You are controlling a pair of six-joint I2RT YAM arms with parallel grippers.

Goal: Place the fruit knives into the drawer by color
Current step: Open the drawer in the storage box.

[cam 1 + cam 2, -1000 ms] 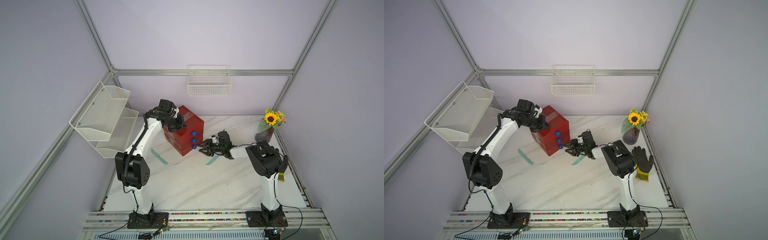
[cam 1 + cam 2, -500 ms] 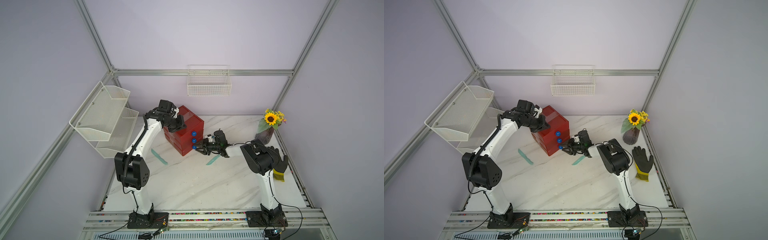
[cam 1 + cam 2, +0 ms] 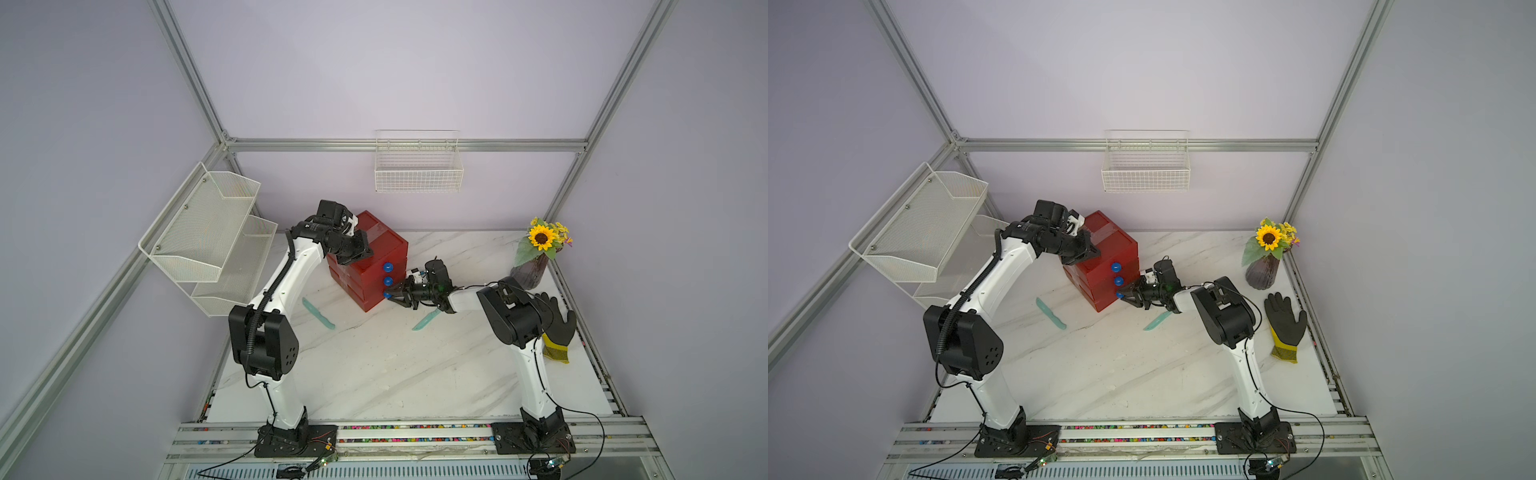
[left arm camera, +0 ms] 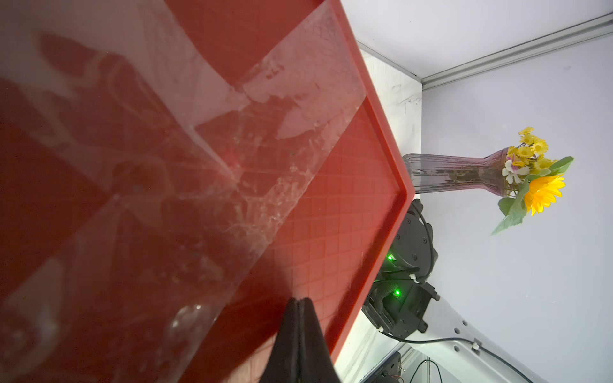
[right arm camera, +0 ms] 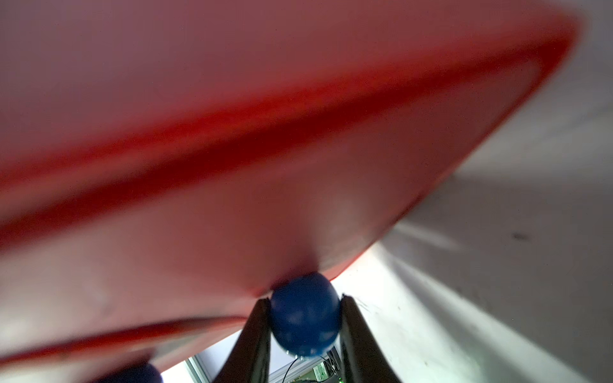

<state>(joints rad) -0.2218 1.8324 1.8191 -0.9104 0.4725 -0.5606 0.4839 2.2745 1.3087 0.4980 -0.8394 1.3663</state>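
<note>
The drawer cabinet [image 3: 376, 259], red with three blue knobs, stands at the back of the table, all drawers pushed in. My right gripper [image 3: 390, 294] is at its lowest knob [image 5: 305, 318]; in the right wrist view both fingers touch that blue ball, so it is shut on it. My left gripper [image 4: 300, 302] is shut with nothing in it, its tip resting on the cabinet's red top [image 4: 331, 232]. Two teal fruit knives lie flat on the table: one [image 3: 318, 313] left of the cabinet, one [image 3: 426, 321] partly under my right wrist. No other knives show.
A vase with a sunflower [image 3: 534, 266] stands at the back right, and a black and yellow glove [image 3: 1285, 328] lies in front of it. A white wire basket [image 3: 417, 174] hangs on the back wall and a tiered mesh shelf [image 3: 208, 237] on the left wall.
My right gripper has moved left to the cabinet front and its fingers have closed around the lowest blue knob. The left arm has stayed on the cabinet top.
</note>
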